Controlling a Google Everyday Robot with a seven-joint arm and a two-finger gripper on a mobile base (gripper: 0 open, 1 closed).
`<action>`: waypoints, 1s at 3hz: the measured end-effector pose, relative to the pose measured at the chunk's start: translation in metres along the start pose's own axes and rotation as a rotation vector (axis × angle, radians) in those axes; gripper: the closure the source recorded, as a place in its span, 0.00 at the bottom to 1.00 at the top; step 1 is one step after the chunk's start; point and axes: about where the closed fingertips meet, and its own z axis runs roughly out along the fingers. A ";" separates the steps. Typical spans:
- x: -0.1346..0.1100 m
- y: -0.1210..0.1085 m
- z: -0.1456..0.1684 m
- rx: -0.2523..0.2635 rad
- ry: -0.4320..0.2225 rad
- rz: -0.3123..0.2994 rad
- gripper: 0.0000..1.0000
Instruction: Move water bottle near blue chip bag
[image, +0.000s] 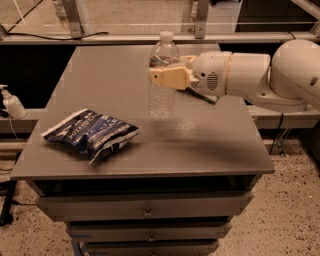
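Observation:
The water bottle (162, 90) is clear ribbed plastic with a white cap. It stands upright and is held just above the grey table top (100, 80), near its middle. My gripper (164, 76) comes in from the right on a white arm, and its tan fingers (170, 78) are shut around the bottle's upper body. The blue chip bag (91, 134) is dark navy with white "POTATO" lettering. It lies flat at the front left of the table, to the left of and nearer than the bottle.
A green chip bag is mostly hidden behind my arm; a dark edge (202, 96) shows under the wrist. A small white pump-dispenser bottle (11, 103) stands on a ledge left of the table. Drawers (145, 210) sit below the table front.

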 end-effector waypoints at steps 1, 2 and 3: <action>0.026 0.016 -0.009 -0.039 -0.027 0.012 1.00; 0.039 0.031 -0.006 -0.094 -0.036 0.003 1.00; 0.046 0.046 -0.003 -0.149 -0.042 -0.020 1.00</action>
